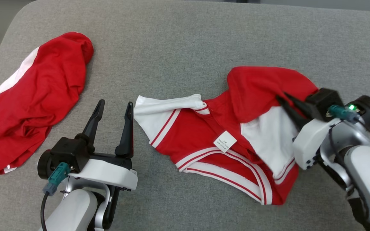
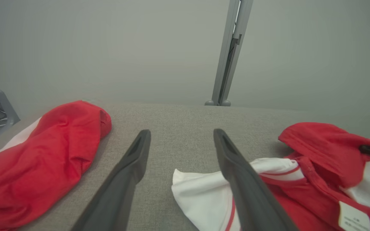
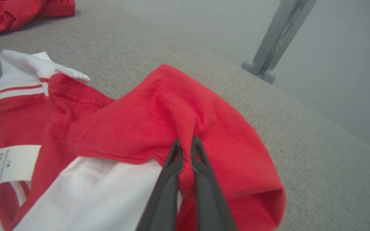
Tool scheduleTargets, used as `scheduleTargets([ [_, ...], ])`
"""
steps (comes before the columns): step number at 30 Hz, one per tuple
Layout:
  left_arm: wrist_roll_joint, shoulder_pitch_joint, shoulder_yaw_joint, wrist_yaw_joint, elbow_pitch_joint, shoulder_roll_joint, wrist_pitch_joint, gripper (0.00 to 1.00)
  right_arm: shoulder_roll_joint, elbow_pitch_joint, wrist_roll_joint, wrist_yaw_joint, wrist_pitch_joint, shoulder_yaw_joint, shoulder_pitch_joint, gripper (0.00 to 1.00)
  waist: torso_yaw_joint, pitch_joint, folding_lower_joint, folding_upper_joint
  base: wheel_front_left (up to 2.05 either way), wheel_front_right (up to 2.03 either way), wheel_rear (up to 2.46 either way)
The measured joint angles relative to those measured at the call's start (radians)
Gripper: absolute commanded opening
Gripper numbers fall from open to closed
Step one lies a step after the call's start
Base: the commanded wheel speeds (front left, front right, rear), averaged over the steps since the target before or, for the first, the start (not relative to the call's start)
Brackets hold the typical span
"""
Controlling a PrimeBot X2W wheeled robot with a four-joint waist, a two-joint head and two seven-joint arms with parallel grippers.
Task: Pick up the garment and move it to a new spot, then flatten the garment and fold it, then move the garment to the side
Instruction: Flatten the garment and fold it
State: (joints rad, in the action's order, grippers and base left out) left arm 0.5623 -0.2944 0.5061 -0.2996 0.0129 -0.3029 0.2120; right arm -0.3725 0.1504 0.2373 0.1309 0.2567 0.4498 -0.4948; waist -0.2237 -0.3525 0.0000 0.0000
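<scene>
on the grey cushion (image 1: 185, 38), right claw (image 3: 185, 143) pinched on the red-and-white garment (image 1: 204, 134), left claw (image 1: 115, 103) wide open beside it

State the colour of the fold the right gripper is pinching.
Plain red garment fold; the right wrist view shows it best.

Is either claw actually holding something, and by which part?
The right gripper is shut on the garment, pinching a red fold near its right end. The left gripper is open, empty.

Head view overhead, facing down; 2 wrist views low, close, sharing garment (image 3: 140, 128)
</scene>
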Motion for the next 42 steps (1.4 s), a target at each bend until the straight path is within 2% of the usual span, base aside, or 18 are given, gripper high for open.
scheduleTargets([
  [5, 0.0, -0.001, -0.001, 0.002, 0.009, 0.0, 0.004, 1.0, 0.049, -0.015, 0.025, 0.0, -0.038, -0.122, -0.001, 0.0, 0.013, 0.003, 0.0, 0.0, 0.0, 0.0, 0.0],
  [13, 0.0, -0.002, 0.002, 0.003, 0.015, -0.005, 0.002, 1.0, 0.197, 0.017, 0.214, 0.0, -0.104, -0.445, 0.081, 0.0, 0.037, 0.015, 0.0, 0.0, 0.0, 0.0, 0.0],
  [16, 0.0, -0.002, 0.003, 0.003, 0.012, -0.012, -0.002, 1.0, 0.24, 0.059, 0.289, 0.0, -0.136, -0.535, 0.111, 0.0, 0.05, 0.015, 0.0, 0.0, 0.0, 0.0, 0.0],
  [20, 0.0, -0.004, 0.006, 0.002, 0.006, -0.026, -0.012, 1.0, 0.281, 0.121, 0.413, 0.0, -0.185, -0.597, 0.136, 0.0, 0.068, 0.014, 0.0, 0.0, 0.0, 0.0, 0.0],
  [21, -0.001, -0.005, 0.006, 0.002, 0.005, -0.028, -0.018, 1.0, 0.288, 0.141, 0.447, 0.0, -0.196, -0.607, 0.139, 0.06, 0.073, 0.014, 0.0, 0.0, 0.0, 0.0, 0.0],
  [22, -0.002, -0.007, 0.006, 0.0, 0.003, -0.029, -0.019, 1.0, 0.295, 0.16, 0.48, 0.0, -0.209, -0.619, 0.141, 0.45, 0.078, 0.015, 0.0, 0.0, 0.0, 0.0, 0.0],
  [23, -0.002, -0.007, 0.007, -0.001, 0.001, -0.03, -0.022, 1.0, 0.303, 0.178, 0.519, 0.0, -0.223, -0.632, 0.142, 1.0, 0.083, 0.016, 0.0, 0.0, 0.0, 0.0, 0.0],
  [27, -0.007, -0.008, 0.008, -0.004, -0.006, -0.038, -0.033, 1.0, 0.31, 0.256, 0.623, -0.001, -0.296, -0.682, 0.15, 1.0, 0.101, 0.021, 0.0, 0.0, 0.0, 0.0, 0.0],
  [32, -0.007, -0.007, 0.001, -0.02, -0.021, -0.058, -0.042, 1.0, 0.309, 0.305, 0.669, -0.001, -0.439, -0.738, 0.168, 1.0, 0.122, 0.038, 0.0, 0.0, 0.0, 0.0, 0.0],
  [36, -0.007, 0.003, -0.014, -0.038, -0.039, -0.075, -0.047, 1.0, 0.29, 0.244, 0.617, -0.001, -0.495, -0.742, 0.202, 1.0, 0.143, 0.054, 0.0, 0.0, 0.0, 0.0, 0.0],
  [42, -0.007, 0.027, -0.046, -0.074, -0.076, -0.122, -0.066, 1.0, 0.263, 0.079, 0.409, -0.001, -0.501, -0.672, 0.235, 1.0, 0.187, 0.082, 0.0, 0.0, 0.0, 0.0, 0.0],
])
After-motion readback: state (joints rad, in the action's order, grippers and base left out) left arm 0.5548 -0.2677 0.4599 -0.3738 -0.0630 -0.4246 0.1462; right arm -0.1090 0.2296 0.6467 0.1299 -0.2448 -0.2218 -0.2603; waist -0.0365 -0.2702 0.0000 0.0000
